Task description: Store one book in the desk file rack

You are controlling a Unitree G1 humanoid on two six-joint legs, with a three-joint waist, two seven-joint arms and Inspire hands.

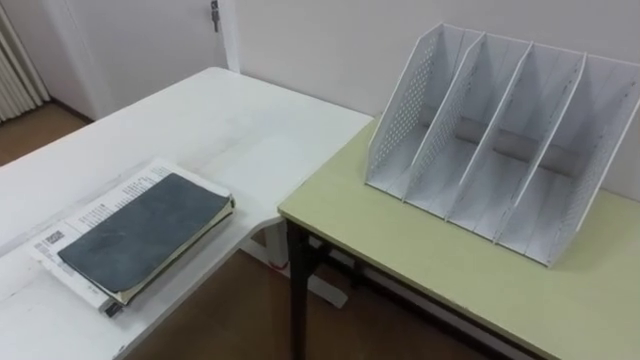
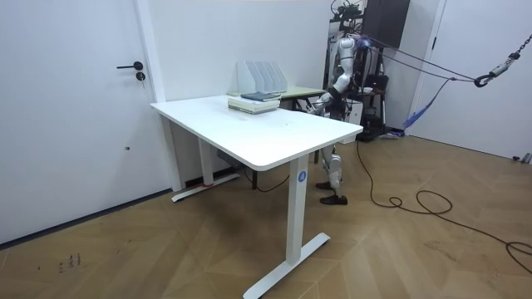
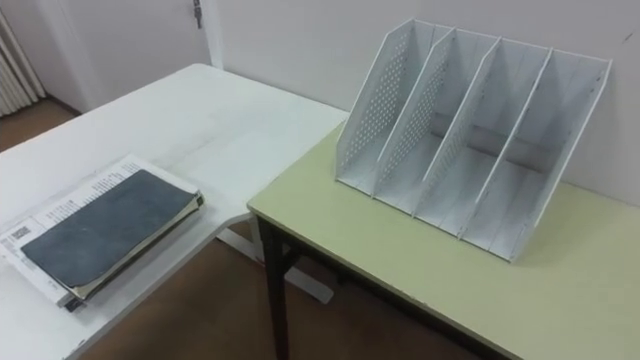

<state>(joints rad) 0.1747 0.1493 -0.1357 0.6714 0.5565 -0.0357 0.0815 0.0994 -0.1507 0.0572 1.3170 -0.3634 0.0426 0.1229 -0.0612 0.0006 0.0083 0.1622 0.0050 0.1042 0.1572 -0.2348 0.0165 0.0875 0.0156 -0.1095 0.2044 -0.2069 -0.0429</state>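
I see grey book (image 1: 140, 235) flat atop printed booklet (image 1: 72, 222) near white desk (image 1: 230, 130) edge, likely staged for easy pickup. Rack (image 1: 500, 140) on green table (image 1: 420, 260), slots empty, open toward robot. Left hand (image 2: 319, 101) low beside table; I cannot tell its state.

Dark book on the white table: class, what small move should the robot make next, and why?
Probably reach left for the dark book. It lies flat on a paler printed book on the white table, not yet held. The file rack stands on the green desk with its slots empty.
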